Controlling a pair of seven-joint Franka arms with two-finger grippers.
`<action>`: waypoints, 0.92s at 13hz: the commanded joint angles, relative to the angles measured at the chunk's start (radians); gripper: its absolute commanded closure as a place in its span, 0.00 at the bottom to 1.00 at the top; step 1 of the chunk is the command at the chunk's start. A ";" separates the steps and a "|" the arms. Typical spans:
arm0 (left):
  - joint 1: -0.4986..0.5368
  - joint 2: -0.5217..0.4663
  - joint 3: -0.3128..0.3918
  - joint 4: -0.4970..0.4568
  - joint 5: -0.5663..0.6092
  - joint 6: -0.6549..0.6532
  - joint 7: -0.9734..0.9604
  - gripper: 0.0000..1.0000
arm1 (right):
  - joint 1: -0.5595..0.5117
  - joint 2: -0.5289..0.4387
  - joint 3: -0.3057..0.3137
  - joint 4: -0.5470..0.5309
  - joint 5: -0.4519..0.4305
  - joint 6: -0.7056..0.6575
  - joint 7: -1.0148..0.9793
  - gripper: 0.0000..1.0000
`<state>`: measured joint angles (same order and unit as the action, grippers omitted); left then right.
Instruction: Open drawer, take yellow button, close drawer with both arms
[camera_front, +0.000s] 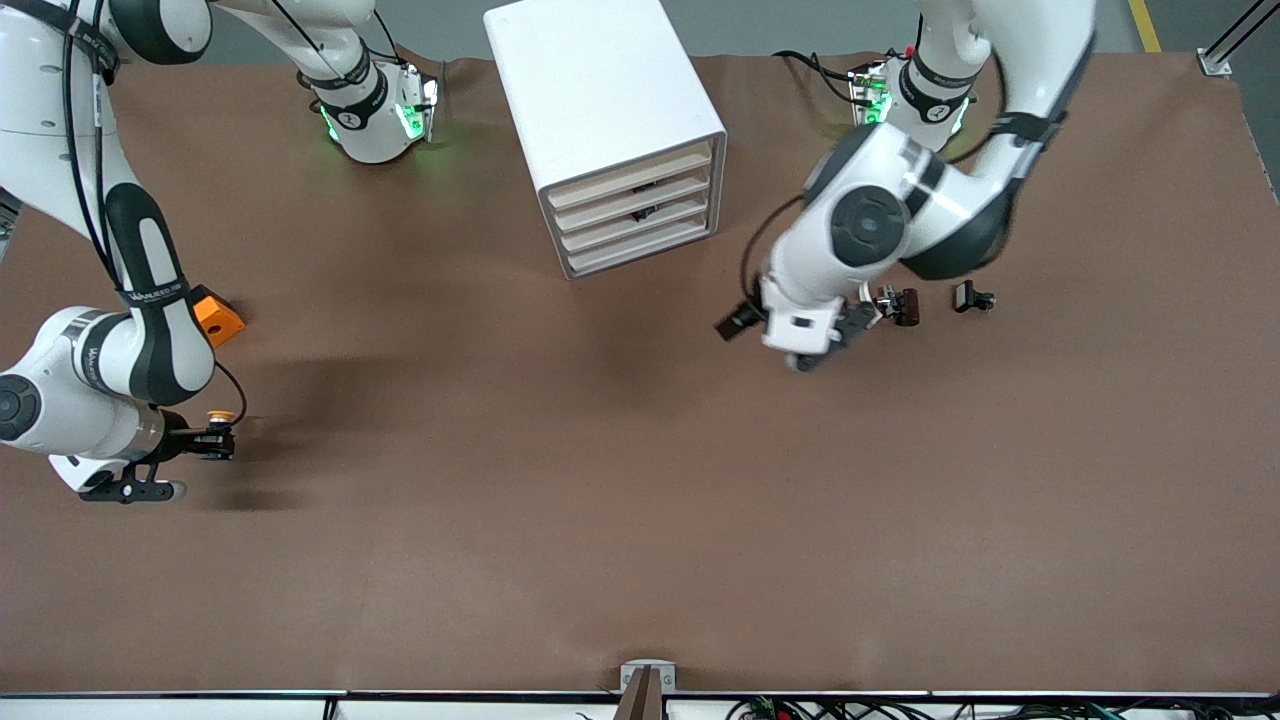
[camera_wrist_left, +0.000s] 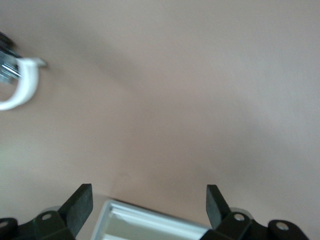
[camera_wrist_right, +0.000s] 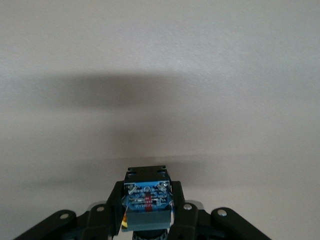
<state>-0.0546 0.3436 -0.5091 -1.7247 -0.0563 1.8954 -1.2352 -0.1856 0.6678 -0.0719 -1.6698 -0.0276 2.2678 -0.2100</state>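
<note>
The white cabinet (camera_front: 600, 90) stands at the table's back middle. Its top drawer (camera_front: 632, 172) sits flush with the three lower ones. My right gripper (camera_front: 213, 441) is low over the table at the right arm's end, shut on the button (camera_front: 221, 416). In the right wrist view the button's bluish base (camera_wrist_right: 147, 200) sits clamped in the right gripper (camera_wrist_right: 147, 212). My left gripper (camera_front: 858, 322) hangs open and empty over the table toward the left arm's end, beside small black clips. In the left wrist view the left gripper (camera_wrist_left: 148, 205) holds nothing, with its black fingers (camera_wrist_left: 80, 207) spread wide.
An orange square block (camera_front: 218, 315) lies by the right arm's forearm, partly hidden. Two small black clips (camera_front: 907, 305) (camera_front: 972, 297) lie on the table by the left gripper. A pale white-edged shape (camera_wrist_left: 150, 227) shows low between the left fingers; I cannot tell what it is.
</note>
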 joint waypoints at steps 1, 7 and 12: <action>0.088 -0.031 -0.013 0.052 0.020 -0.136 -0.007 0.00 | -0.044 -0.017 0.023 -0.034 -0.018 0.024 0.003 1.00; 0.211 -0.070 -0.003 0.102 0.156 -0.222 0.097 0.00 | -0.049 0.007 0.024 -0.033 -0.005 0.041 0.044 1.00; 0.315 -0.167 -0.008 0.152 0.300 -0.305 0.551 0.00 | -0.048 0.024 0.026 -0.030 -0.005 0.052 0.053 1.00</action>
<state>0.1955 0.2436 -0.5070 -1.5730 0.2342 1.6150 -0.8549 -0.2138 0.6904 -0.0666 -1.6990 -0.0266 2.3101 -0.1782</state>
